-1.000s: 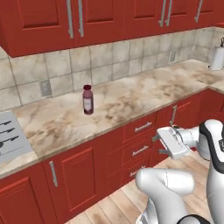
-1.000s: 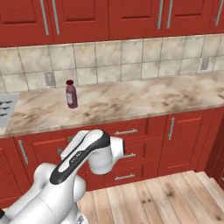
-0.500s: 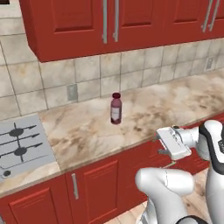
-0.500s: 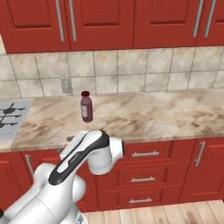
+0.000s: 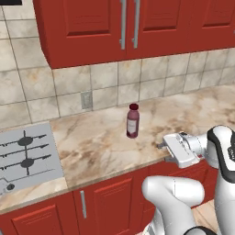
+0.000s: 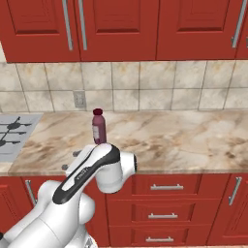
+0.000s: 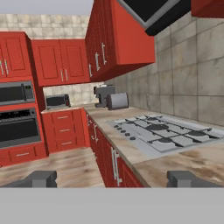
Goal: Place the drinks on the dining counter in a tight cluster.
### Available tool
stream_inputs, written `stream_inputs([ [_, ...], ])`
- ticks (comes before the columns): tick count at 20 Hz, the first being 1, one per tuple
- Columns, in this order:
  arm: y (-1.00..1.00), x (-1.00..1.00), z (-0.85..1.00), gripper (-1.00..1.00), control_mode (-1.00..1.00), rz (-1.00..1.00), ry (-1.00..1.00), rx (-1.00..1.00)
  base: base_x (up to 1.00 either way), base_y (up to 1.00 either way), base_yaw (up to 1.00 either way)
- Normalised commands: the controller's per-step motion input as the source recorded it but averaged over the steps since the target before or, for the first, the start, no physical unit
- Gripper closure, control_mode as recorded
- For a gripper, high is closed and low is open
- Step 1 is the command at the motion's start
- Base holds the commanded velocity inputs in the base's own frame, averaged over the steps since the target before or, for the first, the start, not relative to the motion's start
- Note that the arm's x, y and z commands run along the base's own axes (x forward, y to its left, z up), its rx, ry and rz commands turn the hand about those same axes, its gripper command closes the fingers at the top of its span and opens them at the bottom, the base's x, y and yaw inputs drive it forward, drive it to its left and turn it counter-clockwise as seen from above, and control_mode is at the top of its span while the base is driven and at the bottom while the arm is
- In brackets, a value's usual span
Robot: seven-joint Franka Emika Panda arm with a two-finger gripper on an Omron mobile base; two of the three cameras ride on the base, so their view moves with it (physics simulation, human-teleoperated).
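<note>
- I am holding my gripper (image 7: pixel 112 178) wide open, its two dark tips standing far apart at the bottom of the hand view, with nothing between them.
- In the left base view my gripper (image 5: pixel 161 146) is hanging level just off the front edge of the counter (image 5: pixel 101 147), pointing sideways along it toward the stove (image 5: pixel 25 156), and touching nothing.
- Through the hand view I am looking along that counter (image 7: pixel 192 159): the stove (image 7: pixel 159 133) is lying flat and grey with dark round burners under thin grates and a row of small knobs at its front.
- Beyond the stove a rounded silver toaster (image 7: pixel 117 100) is standing beside a darker appliance (image 7: pixel 101 94); I cannot tell what that one is.
- Further off, a microwave (image 7: pixel 57 101) is sitting on a side counter and a dark-fronted oven (image 7: pixel 18 127) is showing in the red cabinetry.
- The maroon bottle (image 5: pixel 132 120) is standing upright on the marbled beige-brown top, behind and to the stove side of my gripper, well apart from it and near the tiled wall.
- In the right base view the bottle (image 6: pixel 99 126) is rising just behind my white elbow; it is cylindrical with a dark-red cap and a pale label, whose writing is too small to read.
- This is the stove counter with glossy red wall cabinets (image 6: pixel 121 26) and long metal handles, not the dining one.
- A pale socket plate (image 5: pixel 86 99) is sitting on the square stone tiles between bottle and stove.
- Red drawers (image 6: pixel 164 203) with steel bar handles are running below the top.
</note>
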Motion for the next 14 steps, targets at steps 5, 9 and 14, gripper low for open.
stream_inputs([
  [5, 0.00, 0.00, 0.00, -1.00, 1.00, 0.00, 0.00, 0.00, 0.30, -0.38, 0.12],
  [9, 0.00, 0.00, 0.00, -1.00, 1.00, 0.00, 0.00, 0.00, 0.33, -0.33, 0.19],
  [14, 0.00, 0.00, 0.00, -1.00, 1.00, 0.00, 0.00, 0.00, 0.37, -0.35, 0.14],
])
